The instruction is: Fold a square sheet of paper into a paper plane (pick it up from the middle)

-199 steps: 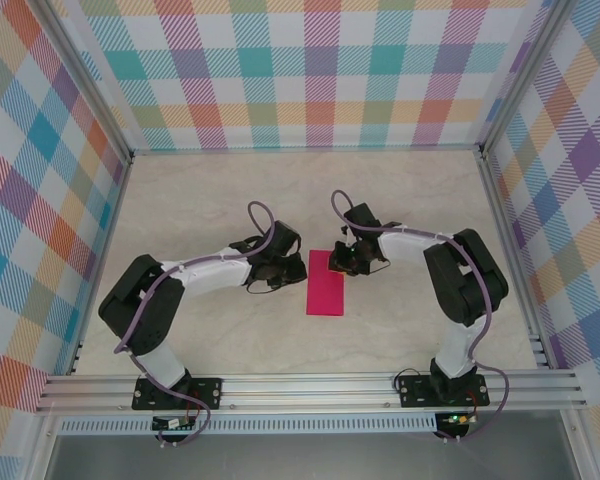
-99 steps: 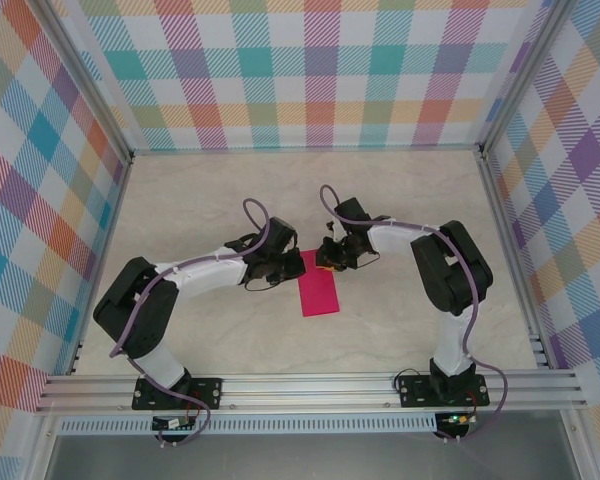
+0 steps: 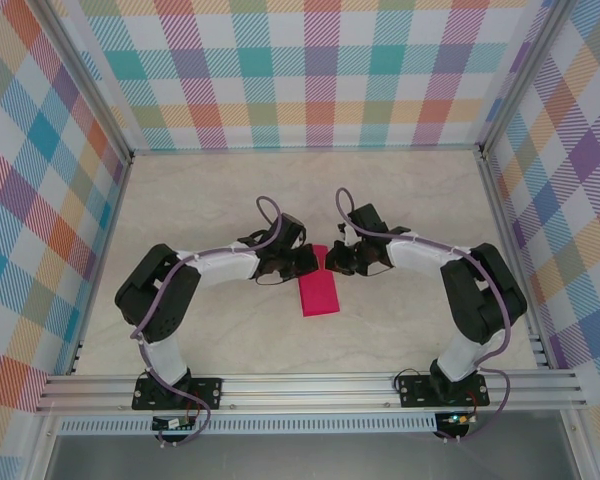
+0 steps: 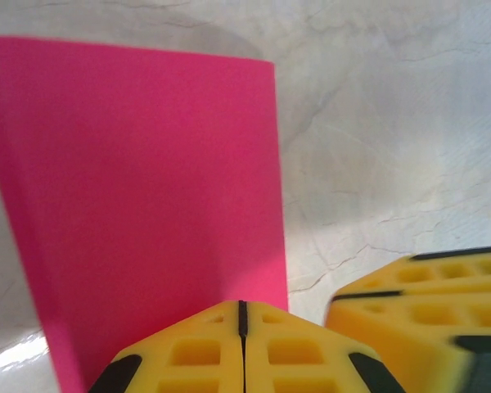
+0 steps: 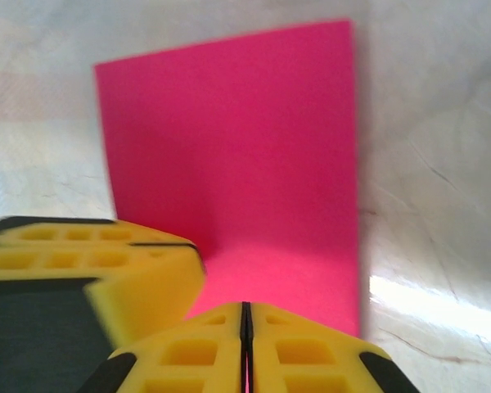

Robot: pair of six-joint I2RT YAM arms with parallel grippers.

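**Item 1, left gripper** [image 4: 241,309]. Jaws pressed fully together, only a dark seam between the yellow pads. The paper's near edge runs up to the tips. Whether it is pinched or merely pressed down cannot be told.

**Item 2, right gripper** [image 5: 245,309]. Jaws likewise together. A sliver of pink shows low in the seam and the sheet bends up toward the tips, so it appears nipped at the edge.

**Item 3, the square sheet of paper** [image 3: 319,290]. Magenta-pink, doubled into a narrow rectangle, two layers slightly offset at one corner. Lies on the table [image 3: 200,200] at mid-width, between the arms, far end under both grippers.

**Placement, judged.** The two grippers sit just beside each other at the same short end, probably to pin or lift it for the next crease. No nose or wings are formed yet, so folding looks to be early.

**Pose.** Left arm [image 3: 215,265] and right arm [image 3: 430,250] mirror each other: elbows splayed outward, forearms converging inward, wrists tipped down at the paper.
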